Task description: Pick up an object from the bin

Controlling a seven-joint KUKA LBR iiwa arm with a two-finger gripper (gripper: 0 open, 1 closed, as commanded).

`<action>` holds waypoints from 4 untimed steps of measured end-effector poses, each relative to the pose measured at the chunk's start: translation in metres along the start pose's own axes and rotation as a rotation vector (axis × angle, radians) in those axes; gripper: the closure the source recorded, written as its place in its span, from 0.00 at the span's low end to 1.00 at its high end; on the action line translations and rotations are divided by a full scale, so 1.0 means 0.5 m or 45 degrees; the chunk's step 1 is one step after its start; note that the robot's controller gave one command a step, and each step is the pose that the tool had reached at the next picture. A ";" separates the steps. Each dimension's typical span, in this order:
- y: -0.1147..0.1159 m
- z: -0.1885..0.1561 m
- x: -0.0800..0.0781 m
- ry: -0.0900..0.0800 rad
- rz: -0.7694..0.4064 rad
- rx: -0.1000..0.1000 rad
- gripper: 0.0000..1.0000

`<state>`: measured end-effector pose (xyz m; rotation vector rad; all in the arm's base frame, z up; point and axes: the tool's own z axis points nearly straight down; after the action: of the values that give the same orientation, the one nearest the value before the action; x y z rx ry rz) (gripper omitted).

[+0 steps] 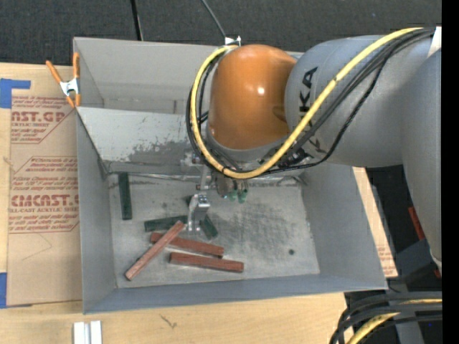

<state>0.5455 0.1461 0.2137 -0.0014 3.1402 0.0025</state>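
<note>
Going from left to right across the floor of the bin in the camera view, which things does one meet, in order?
lone dark green stick → tilted light brown stick → gripper → small dark speck. The reddish bars and short green pieces near the gripper overlap it, so I omit them.

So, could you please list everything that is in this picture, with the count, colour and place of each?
bin: one, grey metal, middle of the view.
brown sticks: three, reddish-brown, front left of the floor, one lying slantwise across another.
green stick: one, dark green, alone near the left wall.
green pieces: two, dark green, just behind the brown sticks, one below the gripper.
gripper: one, silver, low over that small heap.
arm: one, grey with orange cover and yellow cable, entering from the right.
</note>
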 end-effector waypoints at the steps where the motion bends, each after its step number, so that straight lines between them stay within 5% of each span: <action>1: 0.002 0.114 -0.005 -0.007 -0.035 -0.001 0.00; 2: -0.009 0.278 0.009 -0.004 -0.002 -0.001 1.00; 3: -0.009 0.278 0.009 -0.004 -0.002 -0.002 1.00; 4: -0.017 0.038 0.017 0.000 -0.035 0.001 1.00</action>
<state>0.5371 0.1377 0.1946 -0.0442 3.1401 0.0008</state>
